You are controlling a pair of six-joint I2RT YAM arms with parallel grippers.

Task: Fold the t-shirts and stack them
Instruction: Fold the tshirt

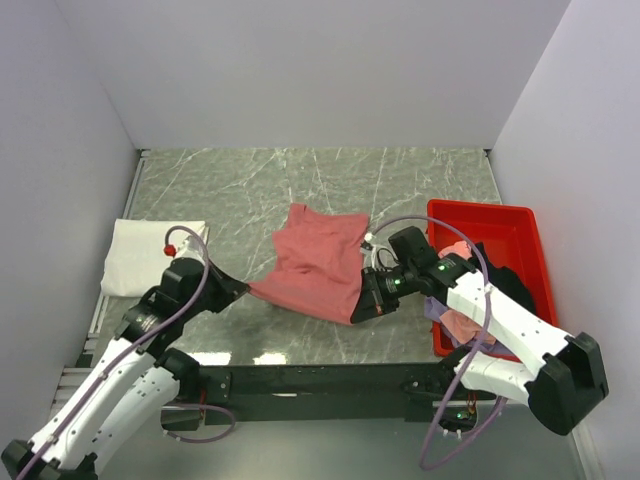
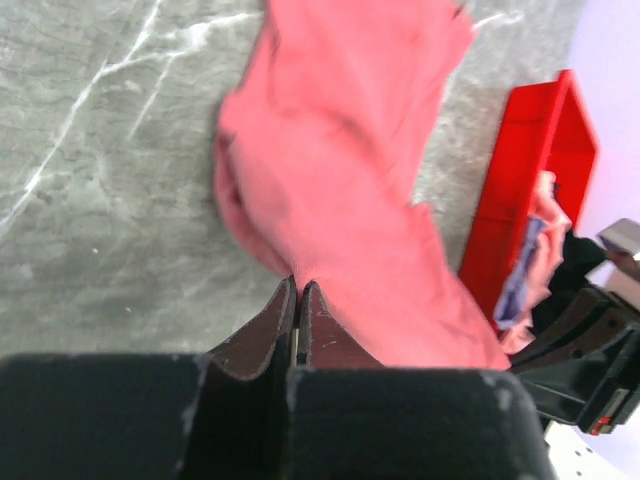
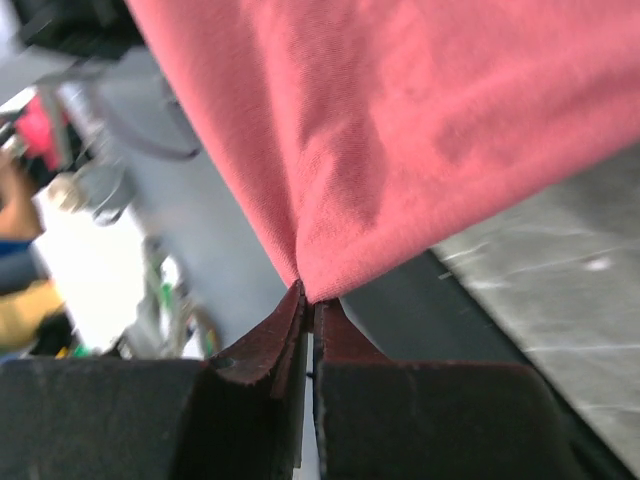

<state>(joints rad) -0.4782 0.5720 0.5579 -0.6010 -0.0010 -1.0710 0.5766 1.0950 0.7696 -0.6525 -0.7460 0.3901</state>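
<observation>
A robotics lab cell — plain white panels [image 1: 300,70] are boxing in a marbled worktop [image 1: 250,190], with two cabled robot arms [image 1: 505,320] sitting at its near edge.

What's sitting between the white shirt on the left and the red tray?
The red t-shirt, pinched at its near corners by the left gripper and right gripper; the top view shows it.

Folded t-shirt [image 1: 140,258] on table [image 1: 400,180] left, spread t-shirt [image 1: 315,265] centre between left pincer [image 1: 243,290] and right pincer [image 1: 356,316], tray [image 1: 480,207] right
</observation>
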